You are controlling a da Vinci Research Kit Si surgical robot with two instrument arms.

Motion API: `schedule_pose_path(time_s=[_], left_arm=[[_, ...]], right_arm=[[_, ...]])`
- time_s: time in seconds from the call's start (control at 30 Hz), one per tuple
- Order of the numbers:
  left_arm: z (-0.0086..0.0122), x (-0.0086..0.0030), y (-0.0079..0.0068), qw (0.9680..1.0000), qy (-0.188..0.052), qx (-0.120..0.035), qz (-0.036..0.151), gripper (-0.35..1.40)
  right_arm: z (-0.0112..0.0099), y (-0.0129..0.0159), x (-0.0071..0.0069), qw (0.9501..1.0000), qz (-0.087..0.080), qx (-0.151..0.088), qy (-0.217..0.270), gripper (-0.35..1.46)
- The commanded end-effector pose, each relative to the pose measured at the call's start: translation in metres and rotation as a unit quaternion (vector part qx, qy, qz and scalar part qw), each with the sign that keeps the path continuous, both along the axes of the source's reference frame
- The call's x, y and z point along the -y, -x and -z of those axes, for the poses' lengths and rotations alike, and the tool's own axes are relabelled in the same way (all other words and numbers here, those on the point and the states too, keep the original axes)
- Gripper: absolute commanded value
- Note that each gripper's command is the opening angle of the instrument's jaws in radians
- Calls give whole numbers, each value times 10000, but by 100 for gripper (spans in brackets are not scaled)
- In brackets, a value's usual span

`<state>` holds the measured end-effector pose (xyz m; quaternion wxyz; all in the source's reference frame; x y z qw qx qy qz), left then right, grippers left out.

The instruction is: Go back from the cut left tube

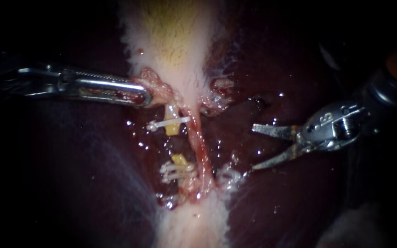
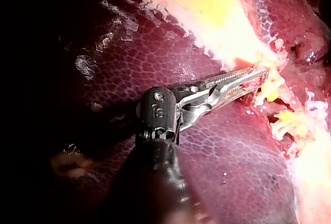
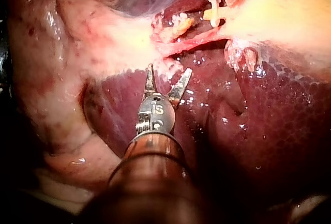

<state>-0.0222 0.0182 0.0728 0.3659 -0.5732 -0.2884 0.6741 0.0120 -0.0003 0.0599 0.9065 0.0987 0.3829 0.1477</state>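
R instrument (image 1: 253,148), dark shaft w/ two pointed blades, is wide open and empty, well to the right of the yellow cut left tube (image 1: 172,129).

Tube lies in two stumps w/ a gap between: upper stump crossed by a thin white plastic clip (image 1: 168,123), lower stump just above stacked white clips (image 1: 176,172). Just beside it, on the right, a thin pink uncut tube (image 1: 201,149) runs down the middle. Above both, steel L instrument (image 1: 144,95) is clamped on a pink frayed tissue lump (image 1: 158,88) at the edge of the pale yellow-white gallbladder (image 1: 175,36). Dark red glossy liver (image 1: 93,183) surrounds it all; R blades hang over it, apart from both tubes.
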Motion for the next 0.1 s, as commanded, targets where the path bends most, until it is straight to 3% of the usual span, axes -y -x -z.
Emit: schedule_pose_path(time_s=[0.03, 0.1], left_arm=[[0, 0, 0, 10000, -2, -2, 1, -35], [0, 0, -1, 10000, -2, -1, -1, -35]], right_arm=[[0, -1, 0, 10000, -5, 3, 0, 145], [0, -3, 0, 10000, -14, 8, 0, 145]])
